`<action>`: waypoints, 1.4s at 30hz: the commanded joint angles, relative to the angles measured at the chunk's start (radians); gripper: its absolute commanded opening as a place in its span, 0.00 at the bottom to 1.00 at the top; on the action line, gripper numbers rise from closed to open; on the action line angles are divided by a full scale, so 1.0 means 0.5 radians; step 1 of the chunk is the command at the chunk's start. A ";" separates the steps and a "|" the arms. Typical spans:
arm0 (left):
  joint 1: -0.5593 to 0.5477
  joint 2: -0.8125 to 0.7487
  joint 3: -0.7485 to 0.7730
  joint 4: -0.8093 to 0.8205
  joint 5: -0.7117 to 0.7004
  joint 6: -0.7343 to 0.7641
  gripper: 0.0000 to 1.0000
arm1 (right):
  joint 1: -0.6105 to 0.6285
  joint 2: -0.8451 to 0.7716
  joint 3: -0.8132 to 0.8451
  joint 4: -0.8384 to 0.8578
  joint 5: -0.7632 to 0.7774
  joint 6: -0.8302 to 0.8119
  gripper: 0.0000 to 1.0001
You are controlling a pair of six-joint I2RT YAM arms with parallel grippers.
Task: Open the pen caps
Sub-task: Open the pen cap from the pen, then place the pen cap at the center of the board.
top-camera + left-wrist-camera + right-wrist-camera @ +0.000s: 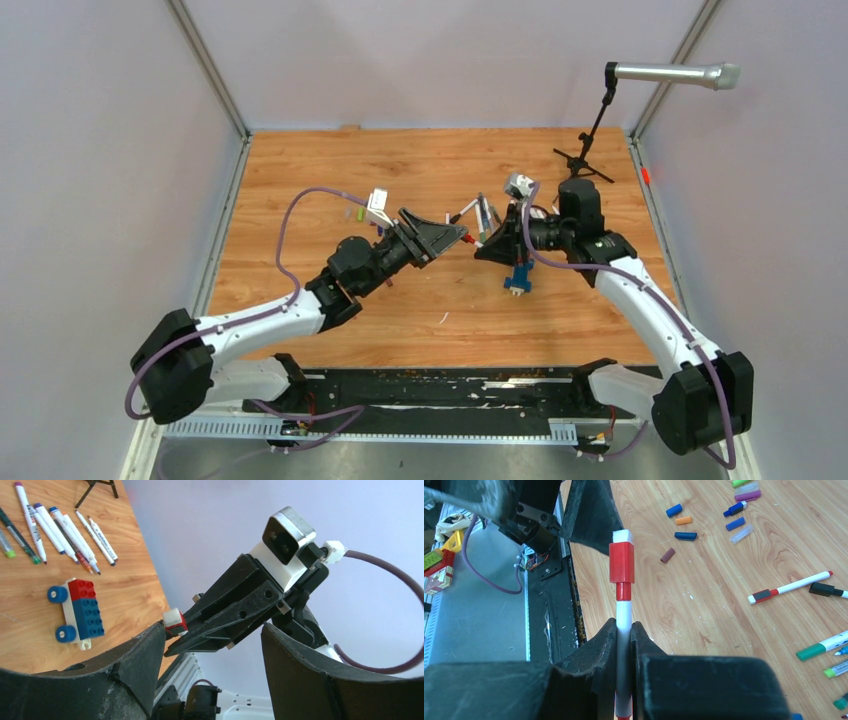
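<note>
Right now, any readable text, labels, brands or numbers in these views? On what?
None can be read in any view.
Pen barrels on the table: dark marks, maybe print, too small to read.
Red cap and its white pen in the right gripper: no print showing.
Toy brick car: no lettering showing.

White arm links (258, 326) with black joints, black fingers (310, 680), purple cables (281, 245).

Wooden surface (400, 160) between pale walls (100, 150), microphone (675, 75) on a black tripod stand (585, 158) at its far right corner, red-and-blue brick car (79, 611) with blue wheels lying near a row of white-barrelled markers (64, 528)
</note>
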 commanded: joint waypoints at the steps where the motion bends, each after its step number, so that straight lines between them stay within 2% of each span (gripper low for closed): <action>1: -0.051 0.107 0.085 -0.016 -0.226 -0.088 0.73 | 0.028 0.027 0.007 0.122 0.063 0.081 0.00; 10: -0.091 0.255 0.188 -0.013 -0.302 -0.115 0.59 | 0.108 0.032 -0.005 0.098 0.163 0.016 0.00; 18: -0.100 0.299 0.190 0.003 -0.314 -0.138 0.38 | 0.132 0.024 -0.015 0.091 0.325 -0.014 0.00; 22: -0.106 0.317 0.196 -0.011 -0.312 -0.141 0.38 | 0.144 0.028 -0.014 0.111 0.373 0.009 0.00; 23: -0.106 0.323 0.195 -0.008 -0.316 -0.140 0.35 | 0.155 0.030 -0.017 0.108 0.366 0.004 0.00; 27: -0.095 0.315 0.191 0.013 -0.444 -0.134 0.00 | 0.195 0.026 -0.031 0.064 0.345 -0.081 0.00; 30: 0.025 0.222 0.192 -0.087 -0.644 -0.157 0.00 | 0.202 -0.005 -0.087 0.026 0.368 -0.180 0.00; 34: 0.414 0.050 0.324 -0.448 -0.930 -0.027 0.00 | 0.194 -0.085 -0.262 0.036 0.346 -0.236 0.00; 37: 0.653 0.018 0.416 -0.552 -0.903 0.051 0.00 | 0.177 -0.142 -0.336 0.056 0.275 -0.209 0.00; 42: 0.745 -0.115 0.426 -0.709 -0.917 0.147 0.00 | 0.118 -0.176 -0.351 0.116 0.257 -0.159 0.00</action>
